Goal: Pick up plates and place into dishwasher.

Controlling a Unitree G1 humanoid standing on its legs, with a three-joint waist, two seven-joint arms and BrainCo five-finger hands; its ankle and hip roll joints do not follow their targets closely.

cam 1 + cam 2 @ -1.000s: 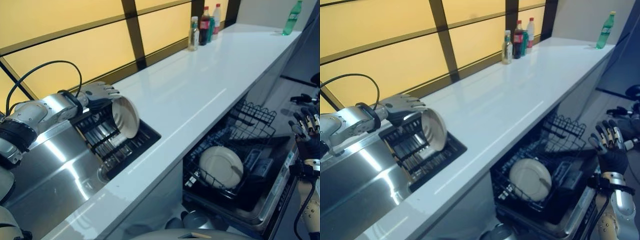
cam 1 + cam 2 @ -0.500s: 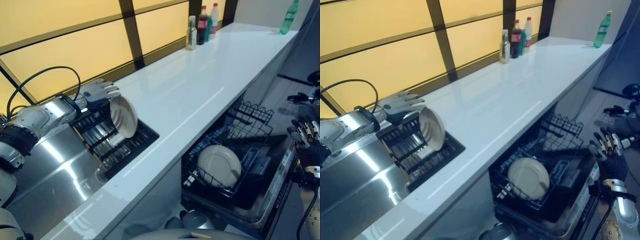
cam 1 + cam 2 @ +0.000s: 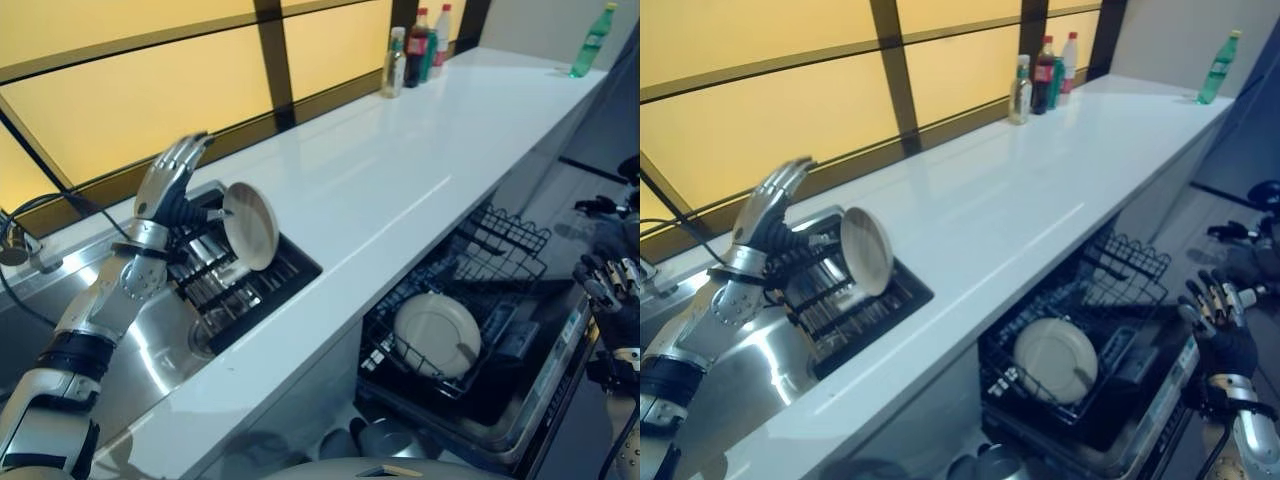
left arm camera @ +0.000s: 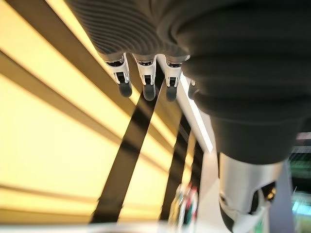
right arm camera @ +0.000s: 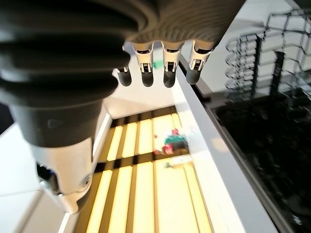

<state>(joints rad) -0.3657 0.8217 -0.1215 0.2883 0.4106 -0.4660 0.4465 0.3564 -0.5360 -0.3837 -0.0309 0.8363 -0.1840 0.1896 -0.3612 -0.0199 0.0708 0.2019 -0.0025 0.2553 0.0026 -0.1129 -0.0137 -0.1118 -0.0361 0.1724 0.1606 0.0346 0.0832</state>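
— Where are the plates sitting right now?

— One cream plate (image 3: pixel 251 225) is standing on edge in the dark rack (image 3: pixel 235 285) set into the steel sink (image 3: pixel 120 370), tilted a little, its hollow face turned toward the white worktop (image 3: pixel 400 190). A second plate (image 3: pixel 437 333) is lying nearly flat in the wire basket (image 3: pixel 480 290) of the dishwasher (image 3: pixel 540 400), which is pulled out below the worktop's front edge.

— And your left robot hand?

— My left robot hand (image 3: pixel 172 180) is reaching up just beside the standing plate, on the window side of it, with the fingers (image 3: pixel 783 183) stretched straight and spread apart, pointing up toward the yellow window panels (image 3: pixel 150 90). I am holding nothing in it. I cannot tell whether it is touching the plate's rim or sitting just clear of it.

— What about the right one?

— My right robot hand (image 3: pixel 1218 318) is hanging out past the open dishwasher, well apart from the plate in the basket. Its fingers are loosely spread and upright, and it is carrying nothing.

— Anything else on the worktop?

— A small cluster of bottles (image 3: pixel 418 45) is standing at the far end by the window, and a green bottle (image 3: pixel 593 40) is standing alone near the far corner.
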